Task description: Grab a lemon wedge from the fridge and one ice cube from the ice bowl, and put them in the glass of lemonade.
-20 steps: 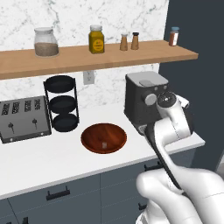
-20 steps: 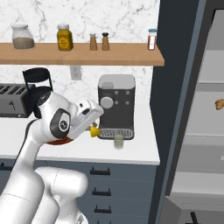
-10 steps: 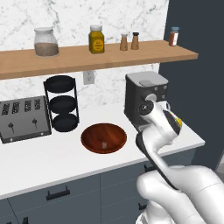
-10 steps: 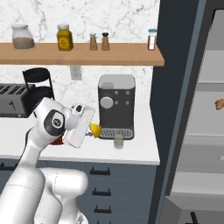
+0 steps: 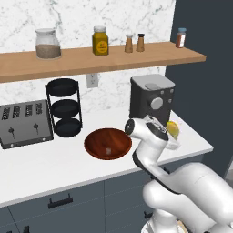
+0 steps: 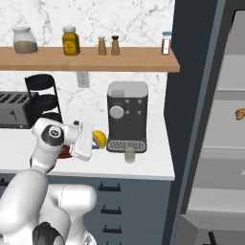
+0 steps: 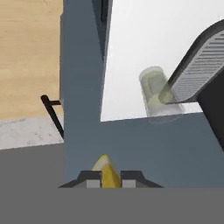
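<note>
My gripper (image 6: 97,140) is shut on the lemon wedge (image 6: 100,139), a bright yellow piece poking out between the finger tips (image 7: 93,178) in the hand view. The hand hovers over the counter's front right part, left of the glass of lemonade (image 6: 129,154). That glass (image 7: 155,94) stands by the coffee machine's drip tray, near the counter edge. The reddish-brown ice bowl (image 5: 108,144) lies left of the arm with a pale ice cube (image 5: 108,150) in it. The fridge (image 6: 225,119) stands open on the right. In the left base view the wedge (image 5: 172,129) shows at the hand.
A dark coffee machine (image 6: 127,115) stands behind the glass. A black three-tier rack (image 5: 64,108) and a toaster (image 5: 20,124) sit to the left. Jars line the wooden shelf (image 5: 100,59). A small brown item (image 6: 239,113) lies on a fridge shelf.
The hand has come down and turned in front of the coffee machine, with the lemon wedge still held. Bowl and glass have stayed put.
</note>
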Motion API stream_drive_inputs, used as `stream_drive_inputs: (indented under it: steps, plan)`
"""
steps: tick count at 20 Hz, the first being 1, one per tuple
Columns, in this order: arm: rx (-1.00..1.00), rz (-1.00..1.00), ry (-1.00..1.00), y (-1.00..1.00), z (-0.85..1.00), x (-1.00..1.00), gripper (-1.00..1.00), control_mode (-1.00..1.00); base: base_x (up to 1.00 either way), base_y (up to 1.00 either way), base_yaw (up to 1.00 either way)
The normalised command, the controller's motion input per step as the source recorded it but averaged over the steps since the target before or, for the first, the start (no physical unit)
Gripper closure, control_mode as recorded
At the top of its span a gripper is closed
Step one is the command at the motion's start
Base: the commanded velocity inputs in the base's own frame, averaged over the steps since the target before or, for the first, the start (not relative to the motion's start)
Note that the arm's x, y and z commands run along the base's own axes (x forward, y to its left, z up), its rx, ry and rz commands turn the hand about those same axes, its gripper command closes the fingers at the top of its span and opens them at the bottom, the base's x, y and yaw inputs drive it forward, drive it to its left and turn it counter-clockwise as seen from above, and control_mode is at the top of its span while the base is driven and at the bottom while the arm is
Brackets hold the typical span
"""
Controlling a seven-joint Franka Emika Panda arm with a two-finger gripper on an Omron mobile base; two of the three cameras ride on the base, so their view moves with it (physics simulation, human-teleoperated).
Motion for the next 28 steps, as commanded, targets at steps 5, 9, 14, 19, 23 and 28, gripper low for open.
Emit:
stream_drive_inputs:
  steps: [5, 9, 14, 19, 23, 28]
  plan:
    - [0.0, 0.23, 0.35, -0.68, -0.09, 0.05, 1.0, -1.0, 0.0, 0.0, 0.0]
    - [0.01, 0.04, 0.16, -0.79, 0.0, 0.12, 1.0, -1.0, 0.0, 0.0, 0.0]
    - [0.0, 0.0, 0.03, -0.53, 0.0, 0.35, 1.0, -1.0, 0.0, 0.0, 0.0]
    - [0.0, 0.0, 0.01, 0.01, -0.02, 0.51, 1.0, -1.0, 0.0, 0.0, 0.0]
    - [0.0, -0.02, 0.05, 0.23, 0.0, 0.37, 1.0, -1.0, 0.0, 0.0, 0.0]
    - [0.0, -0.04, 0.09, 0.27, 0.0, 0.2, 1.0, -1.0, 0.0, 0.0, 0.0]
